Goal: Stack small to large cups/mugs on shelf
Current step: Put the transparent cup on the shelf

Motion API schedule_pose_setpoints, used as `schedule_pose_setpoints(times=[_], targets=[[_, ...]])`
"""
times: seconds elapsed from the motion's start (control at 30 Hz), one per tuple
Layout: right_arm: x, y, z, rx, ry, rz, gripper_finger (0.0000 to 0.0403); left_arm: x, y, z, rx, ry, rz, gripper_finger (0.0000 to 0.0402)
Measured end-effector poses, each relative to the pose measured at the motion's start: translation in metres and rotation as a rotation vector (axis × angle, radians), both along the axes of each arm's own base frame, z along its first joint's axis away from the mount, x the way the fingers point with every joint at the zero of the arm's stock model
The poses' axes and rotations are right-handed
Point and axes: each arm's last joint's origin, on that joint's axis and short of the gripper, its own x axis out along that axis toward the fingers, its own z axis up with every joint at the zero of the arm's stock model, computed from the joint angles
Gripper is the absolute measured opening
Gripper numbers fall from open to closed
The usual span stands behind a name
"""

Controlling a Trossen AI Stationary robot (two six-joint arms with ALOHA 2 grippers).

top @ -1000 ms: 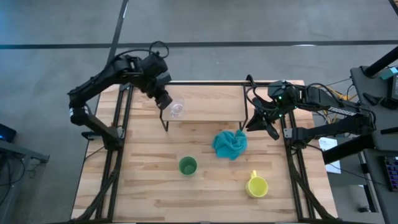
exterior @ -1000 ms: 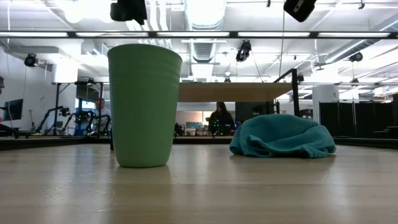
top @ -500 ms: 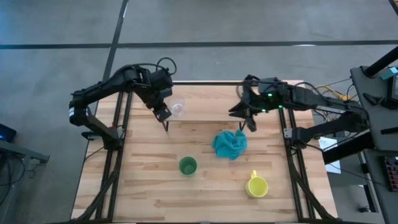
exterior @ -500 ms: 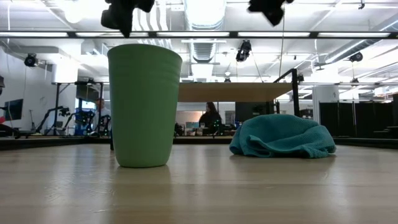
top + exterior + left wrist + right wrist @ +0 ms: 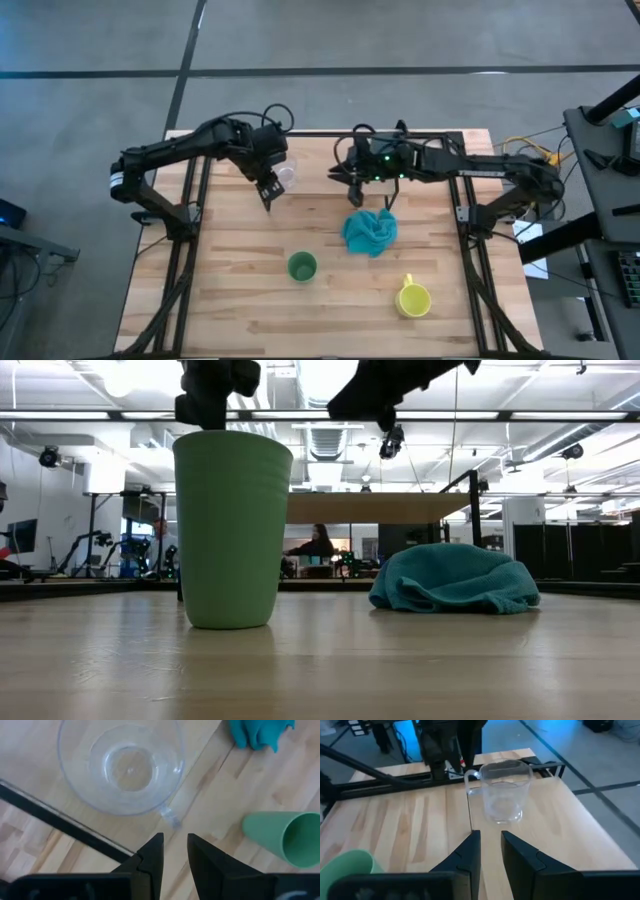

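Having swung in from the 3 o'clock edge within the last second, now reaching across the shelf toward 9 o'clock with the right gripper, fingers narrowly parted and gripping nothing. Having drawn slightly off the glass cup, now hovering just beside it at its 7 o'clock with the left gripper, likewise slightly parted and empty. Leaving the glass cup where it was, upright on the shelf's 9 o'clock end, at about 11 o'clock on the table.

Judging by this: smallest vessel placed, and neither larger one carried. Still waiting on the table: the green cup at about 6 o'clock, the yellow mug at 5 o'clock, and the teal cloth just toward 3 o'clock of centre.

Comparing views:
- High view: giving the whole layout and telling the arms apart, but not showing how either pair of fingers stands.
- Left wrist view: looking down into the glass cup and confirming nothing inside it.
- Right wrist view: showing the glass upright, with the left arm close behind it.
- Low view: filling with the green cup and the cloth, the shelf plank beyond; hiding the glass and the yellow mug, and cropping both arms at the upper edge.
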Motion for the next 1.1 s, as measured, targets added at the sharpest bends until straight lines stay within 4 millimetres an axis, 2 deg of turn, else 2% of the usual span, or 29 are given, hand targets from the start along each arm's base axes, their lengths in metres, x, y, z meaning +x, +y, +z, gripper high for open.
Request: schedule_pose_setpoints(times=[0.2, 0.37, 0.53, 0.73, 0.93, 1.1], targets=[[0.01, -0.002, -0.014, 0.007, 0.04, -0.002, 0.007, -0.004, -0.001, -0.002, 0.014, 0.027, 0.004, 0.0073], [0.023, -0.005, -0.018, -0.012, -0.033, -0.013, 0.007, -0.009, 0.0, 0.002, 0.077, 0.029, 0.029, 0.0073], [0.037, -0.008, -0.029, -0.015, -0.066, -0.018, 0.007, -0.006, 0.001, 0.004, 0.094, -0.018, 0.033, 0.0073], [0.047, -0.01, -0.045, 0.008, -0.023, -0.026, 0.007, -0.004, 0.002, 0.005, 0.1, -0.041, 0.034, 0.0073], [0.055, -0.011, -0.039, -0.006, -0.128, -0.028, 0.007, -0.004, 0.002, 0.003, 0.098, -0.034, 0.034, 0.0073], [0.055, -0.011, -0.037, -0.008, -0.134, -0.028, 0.007, -0.006, 0.001, 0.0, 0.091, -0.018, 0.039, 0.0073]])
